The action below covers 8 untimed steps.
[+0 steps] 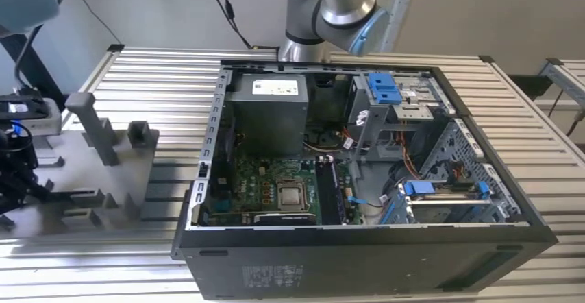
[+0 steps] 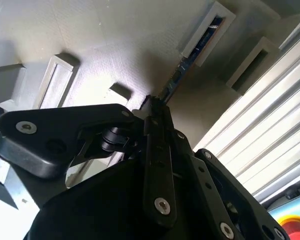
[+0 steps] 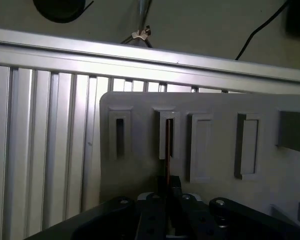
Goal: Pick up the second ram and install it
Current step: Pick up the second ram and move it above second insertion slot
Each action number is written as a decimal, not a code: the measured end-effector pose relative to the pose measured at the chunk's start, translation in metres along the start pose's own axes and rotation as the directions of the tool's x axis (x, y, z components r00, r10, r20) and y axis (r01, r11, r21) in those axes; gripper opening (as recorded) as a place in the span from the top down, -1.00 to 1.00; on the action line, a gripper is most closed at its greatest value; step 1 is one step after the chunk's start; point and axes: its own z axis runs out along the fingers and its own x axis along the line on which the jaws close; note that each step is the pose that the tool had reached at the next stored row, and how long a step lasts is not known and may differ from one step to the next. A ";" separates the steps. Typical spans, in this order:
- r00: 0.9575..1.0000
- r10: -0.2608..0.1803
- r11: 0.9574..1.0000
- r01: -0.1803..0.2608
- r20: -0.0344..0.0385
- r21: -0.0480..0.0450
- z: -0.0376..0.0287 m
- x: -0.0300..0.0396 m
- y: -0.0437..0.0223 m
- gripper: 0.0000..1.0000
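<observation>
A slatted metal table (image 1: 164, 70) filled the exterior view. On it sat an open black computer case (image 1: 366, 262), its green board (image 1: 274, 193) facing up. The arm (image 1: 333, 1) rose behind the case at the far side of the table. Toward the exterior view's left, beside the case, lay a grey tray (image 1: 137, 179) with an upright post (image 1: 92, 128).

In both wrist views the tray (image 3: 215, 190) (image 2: 115, 40) lay under the black gripper (image 3: 171, 182) (image 2: 152, 107). The gripper was clenched on the near end of the ram (image 3: 168, 145) (image 2: 182, 70).

The ram was seen edge-on as a thin line. Its long axis ran straight away from the fingertips, in line with the length of one raised slot (image 3: 173, 135) (image 2: 224, 19). Its far end pointed into that slot's frame. In the second wrist view its face showed bluish with dark chips. In the first wrist view the slot was one of a row of four, with neighbours on both sides. Whether the ram was seated in the slot or lifted just clear of it could not be told.
</observation>
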 end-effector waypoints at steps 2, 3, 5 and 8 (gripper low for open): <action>1.000 0.005 1.000 -0.005 0.016 0.002 -0.0002 -0.0001 0.0001 0.71; 1.000 0.010 1.000 -0.010 0.020 0.004 -0.0002 -0.0002 0.0001 0.71; 1.000 0.015 1.000 -0.016 0.024 0.007 -0.0002 -0.0002 0.0005 0.71; 1.000 0.015 1.000 -0.015 0.023 0.009 -0.0002 -0.0001 0.0009 0.71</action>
